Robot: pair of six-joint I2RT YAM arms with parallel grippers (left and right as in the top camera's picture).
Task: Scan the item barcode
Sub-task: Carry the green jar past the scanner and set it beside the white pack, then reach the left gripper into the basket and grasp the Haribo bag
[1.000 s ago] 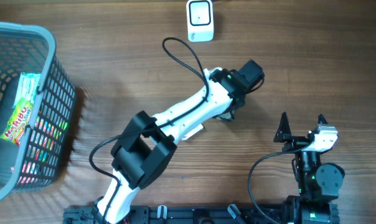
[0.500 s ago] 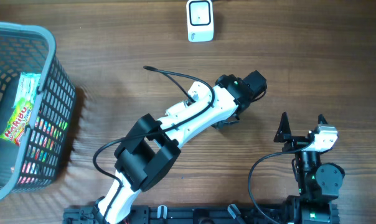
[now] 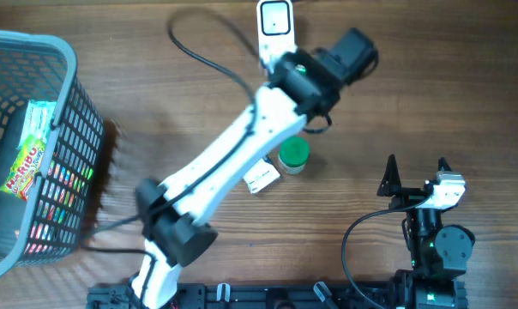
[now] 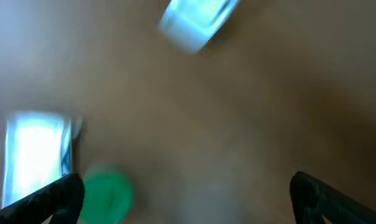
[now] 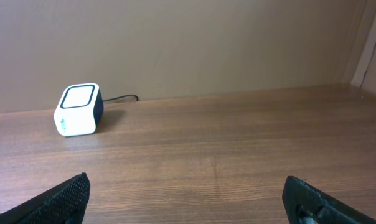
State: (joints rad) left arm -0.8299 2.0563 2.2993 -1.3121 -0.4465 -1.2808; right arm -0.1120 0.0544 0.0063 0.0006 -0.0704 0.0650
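**Two tools wide and empty, green-topped item (image 3: 293,154) lying on the table (image 3: 439,86)**

Two arms share the wooden table, and neither carries anything. The left arm stretches from the near edge diagonally up toward the white scanner (image 3: 276,21), and its wrist ends just beside that box. From above, the arm's own body hides the left tool. In the heavily blurred left wrist view, the left tool (image 4: 185,186) has its dark fingertips (image 4: 57,196) at opposite bottom corners of the frame, spread wide with nothing held between them.

The green-topped item rests on the table below the scanner and apart from it, just right of the left arm's forearm. A small white labelled piece (image 3: 262,178) lies against the item's lower left side. Whether this piece belongs to the item cannot be told. In the left wrist view the green top (image 4: 107,196) shows as a soft round blob beside the left fingertip. A pale rectangle (image 4: 35,155) sits to its left, and the scanner (image 4: 197,22) is a smear at the top.

The right arm sits folded at the near right corner, well apart from the item. The right tool (image 3: 416,167) stands wide open and holds nothing. Its wrist view looks across bare wood to the scanner (image 5: 79,110) standing near the wall.

A grey mesh basket (image 3: 75,129) stands at the far left with a Haribo bag (image 3: 27,159) inside.
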